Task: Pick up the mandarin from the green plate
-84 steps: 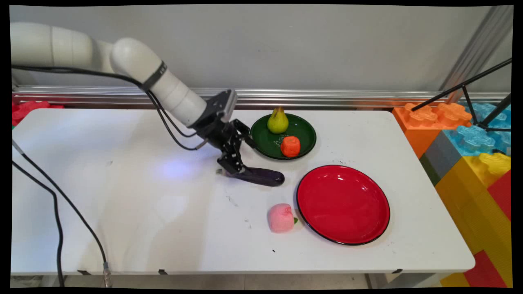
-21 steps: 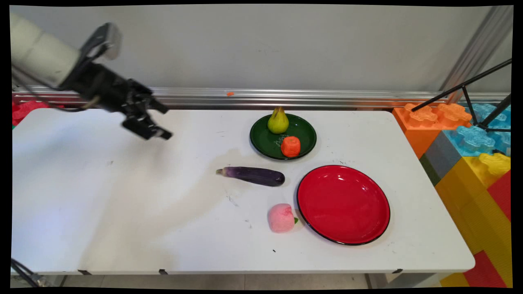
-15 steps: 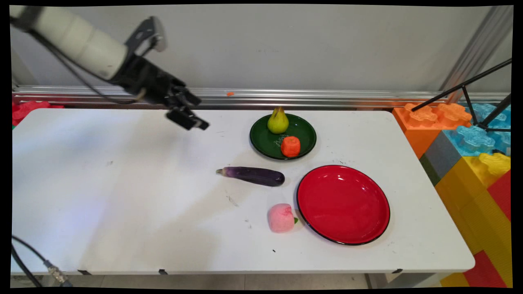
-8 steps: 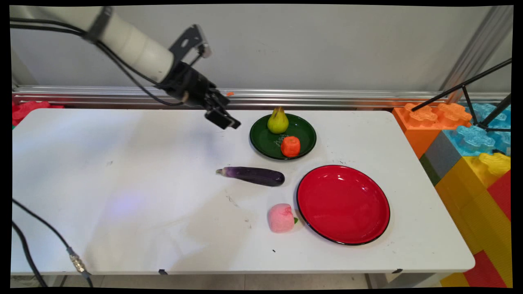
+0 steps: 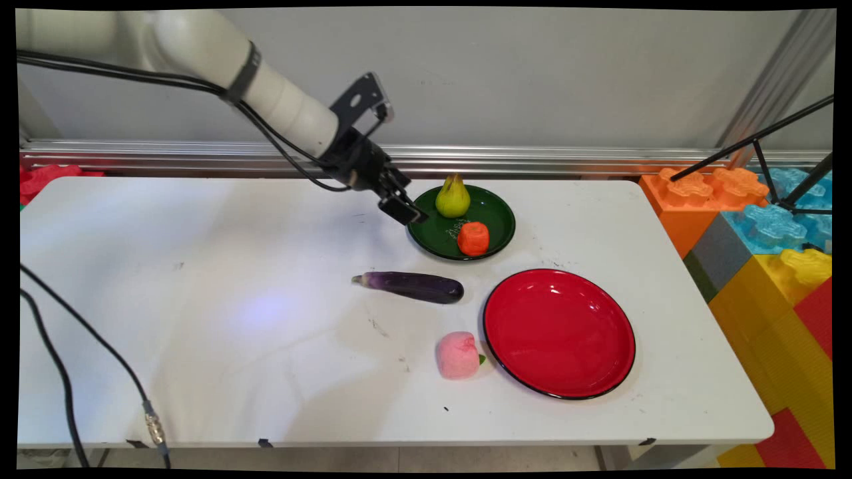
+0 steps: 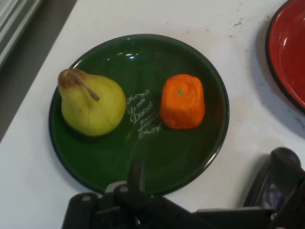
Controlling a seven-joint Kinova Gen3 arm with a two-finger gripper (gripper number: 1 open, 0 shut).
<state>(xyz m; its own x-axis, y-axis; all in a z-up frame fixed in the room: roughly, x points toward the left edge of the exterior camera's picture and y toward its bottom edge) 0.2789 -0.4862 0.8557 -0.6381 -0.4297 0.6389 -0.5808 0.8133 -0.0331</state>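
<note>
My gripper [image 5: 403,209] hangs in the air at the left rim of the green plate [image 5: 432,243], a little above it. On that plate stand a yellow-green pear [image 5: 452,197] at the back and an orange fruit [image 5: 473,238] at the front. The hand view looks straight down on the green plate [image 6: 105,162], with the pear [image 6: 90,107] left and the orange fruit [image 6: 182,101] right. A purple eggplant [image 5: 413,287] lies on the table nearer the camera; its dark end [image 6: 281,179] shows at the lower right of the hand view. I see nothing carried.
An empty red plate [image 5: 559,332] sits right of the eggplant, its rim [image 6: 286,47] in the hand view's corner. A pink peach [image 5: 457,355] lies by its left edge. Big coloured blocks [image 5: 765,253] and a black tripod [image 5: 765,143] stand at the right.
The gripper left the eggplant lying on the table, swung up and far left, then travelled right along the back of the table and down to the green plate's left rim.
</note>
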